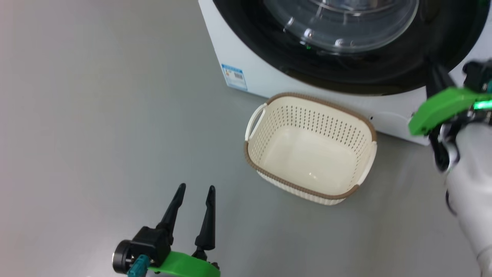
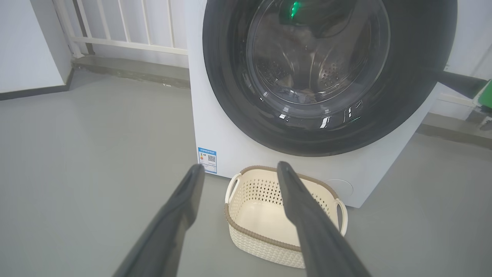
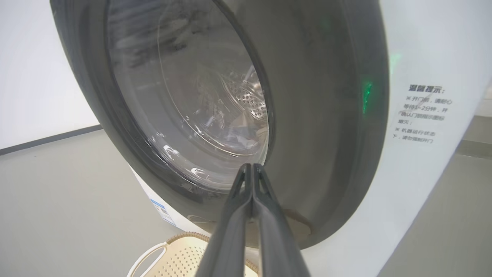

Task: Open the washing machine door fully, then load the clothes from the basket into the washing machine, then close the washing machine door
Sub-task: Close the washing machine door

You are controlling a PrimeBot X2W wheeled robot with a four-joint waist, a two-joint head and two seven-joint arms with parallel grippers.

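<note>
Fingers pressed together, the right gripper [image 3: 251, 167] sits at the rim of the door [image 3: 323, 115]; the left gripper [image 1: 196, 188] hangs open over the floor [image 1: 96, 115]. The basket [image 1: 307, 119] is empty and the clothes [image 2: 301, 94] seem to lie behind the glass, so this looks like the closing step. The door is already shut; next the right gripper draws back from it.

Washing machine [image 2: 215, 127]: white, blue sticker [image 2: 207, 159]
Door [image 2: 225, 77]: glossy black rim, clear glass
Drum [image 2: 330, 75]: grey steel, dotted with holes
Basket [image 1: 315, 123]: cream, rows of small holes, brown woven-look rim, white handles
Floor [image 1: 96, 134]: plain grey
Left gripper [image 1: 196, 187]: black fingers [image 1: 173, 209], green bracket [image 1: 184, 265]
</note>
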